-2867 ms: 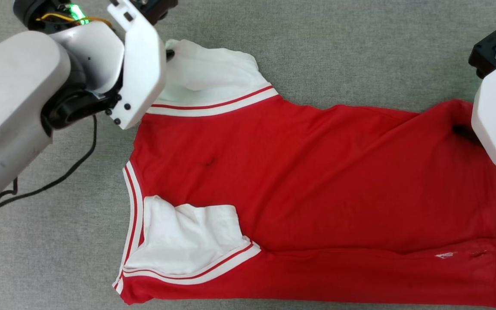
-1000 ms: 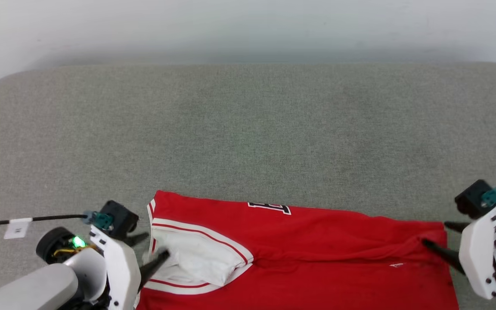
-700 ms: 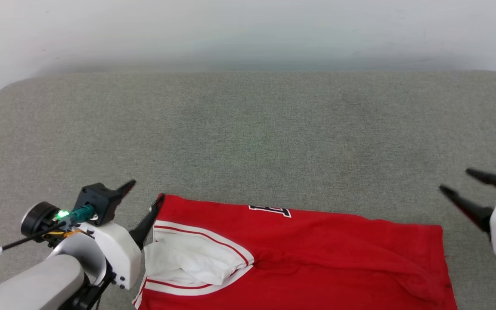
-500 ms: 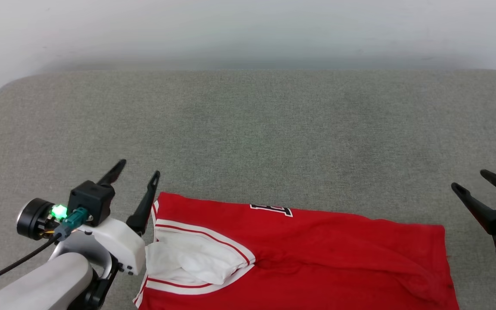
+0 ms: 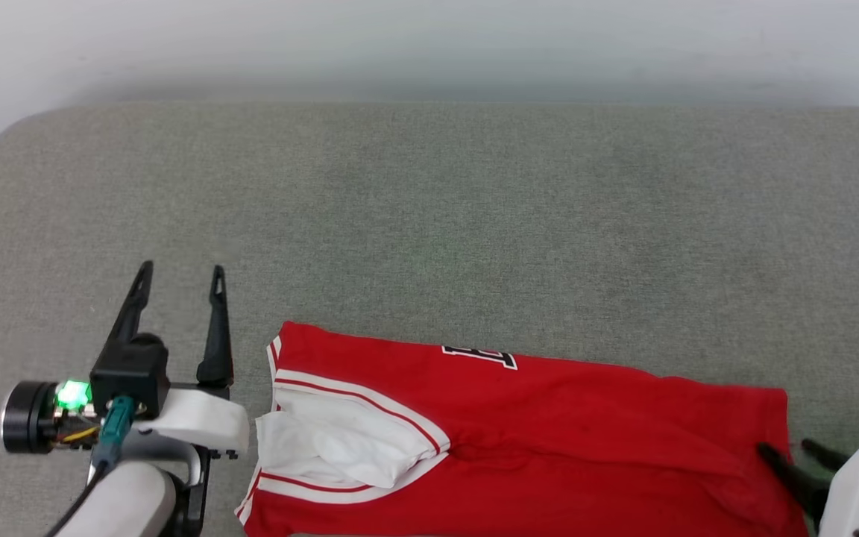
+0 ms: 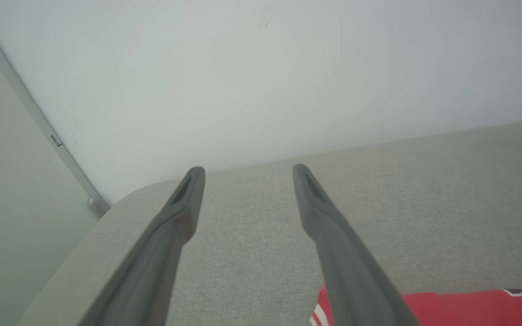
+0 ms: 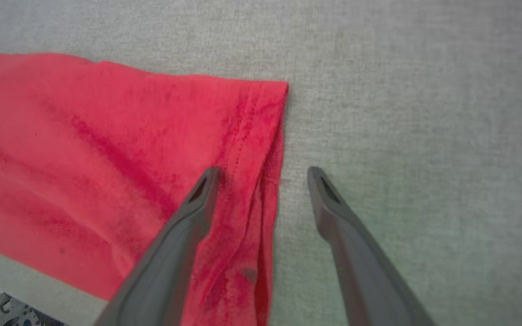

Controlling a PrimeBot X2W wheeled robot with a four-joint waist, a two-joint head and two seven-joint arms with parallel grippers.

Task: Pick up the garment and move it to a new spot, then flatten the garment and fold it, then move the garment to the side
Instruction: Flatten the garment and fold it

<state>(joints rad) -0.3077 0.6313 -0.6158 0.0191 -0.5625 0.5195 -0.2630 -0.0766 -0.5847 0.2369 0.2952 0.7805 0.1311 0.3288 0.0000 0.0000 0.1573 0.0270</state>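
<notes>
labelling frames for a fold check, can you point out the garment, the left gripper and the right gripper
garment (image 5: 549, 440), head view, middle of the red body
left gripper (image 5: 183, 267), head view, midway between its open fingertips
right gripper (image 7: 263, 171), right wrist view, midway between its open fingertips, at the hem

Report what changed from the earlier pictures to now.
The red jersey T-shirt with white sleeves got folded lengthwise; both grippers then let go. Left gripper swung clear to its left, open; right gripper returned, open, straddling the hem. The folded shirt has lain still since.
</notes>
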